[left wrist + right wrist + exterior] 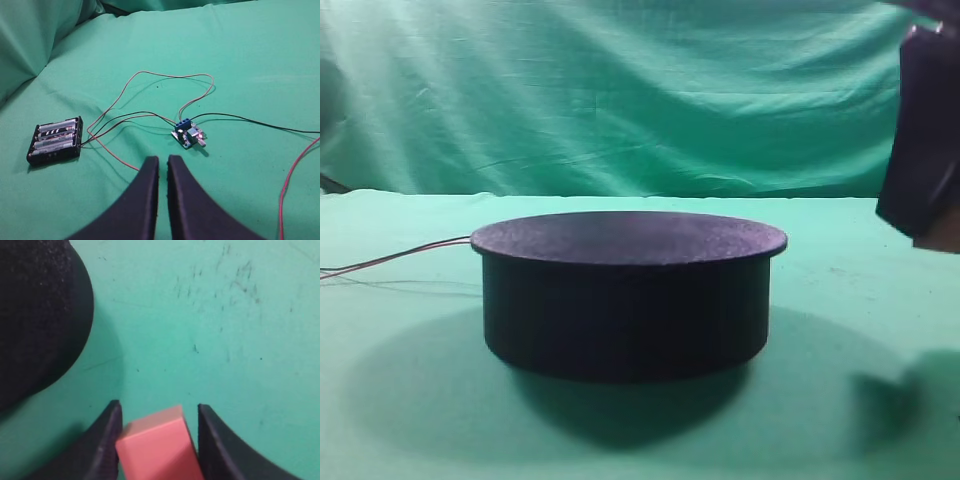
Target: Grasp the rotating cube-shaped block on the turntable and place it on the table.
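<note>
Green cloth covers the table (400,420) and backdrop. We see one black turntable (628,300), one battery holder (55,140) and one small wired board (187,134). Our left gripper's (163,165) jaws sit nearly together. One pink cube-shaped block (157,447) sits between our right gripper's (159,415) jaws, beside the turntable; we cannot tell whether they clamp it.

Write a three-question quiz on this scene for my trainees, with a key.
1. True or false: the cube lies on the turntable.
2. What sits between the right claw's fingers? A) a ball B) the cube C) a cup
3. Fill in: ahead of the left claw, wires join a battery pack to a small circuit ____.

Key: 1 false; 2 B; 3 board.
</note>
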Tool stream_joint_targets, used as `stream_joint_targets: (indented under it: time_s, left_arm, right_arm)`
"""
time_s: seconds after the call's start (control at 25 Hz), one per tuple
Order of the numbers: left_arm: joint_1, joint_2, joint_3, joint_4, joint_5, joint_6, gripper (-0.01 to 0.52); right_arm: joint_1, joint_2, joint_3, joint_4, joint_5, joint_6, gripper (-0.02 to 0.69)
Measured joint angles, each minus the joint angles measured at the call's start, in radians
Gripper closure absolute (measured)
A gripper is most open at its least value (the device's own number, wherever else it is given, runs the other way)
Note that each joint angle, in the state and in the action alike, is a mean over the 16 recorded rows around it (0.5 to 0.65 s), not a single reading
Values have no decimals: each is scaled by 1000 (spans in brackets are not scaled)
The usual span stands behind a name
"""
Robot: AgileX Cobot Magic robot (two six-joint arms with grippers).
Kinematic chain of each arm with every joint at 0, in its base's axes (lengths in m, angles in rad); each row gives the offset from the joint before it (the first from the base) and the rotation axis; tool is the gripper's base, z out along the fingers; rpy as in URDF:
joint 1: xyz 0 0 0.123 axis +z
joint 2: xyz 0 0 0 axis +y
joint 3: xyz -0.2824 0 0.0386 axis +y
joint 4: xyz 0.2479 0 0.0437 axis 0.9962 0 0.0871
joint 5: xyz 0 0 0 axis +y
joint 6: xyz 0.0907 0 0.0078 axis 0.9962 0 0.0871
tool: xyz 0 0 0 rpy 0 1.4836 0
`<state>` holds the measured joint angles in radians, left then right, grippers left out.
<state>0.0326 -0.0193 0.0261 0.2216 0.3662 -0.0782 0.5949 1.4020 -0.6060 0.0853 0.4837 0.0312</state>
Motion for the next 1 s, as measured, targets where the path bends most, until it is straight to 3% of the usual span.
stream_joint_targets:
  time_s: [0.2,0.32,0.8,1.0]
  left_arm:
    - [0,0,0,0,0,0,514]
    - [0,0,0,0,0,0,514]
    - [0,0,0,0,0,0,514]
    - [0,0,0,0,0,0,514]
  right_arm:
    - [0,-31,-20,3,47,12,159]
    - [0,-77,-41,2,106,21,188]
    - [0,-378,-95,-9,375,66,601]
    - [0,-502,-77,-6,399,75,662]
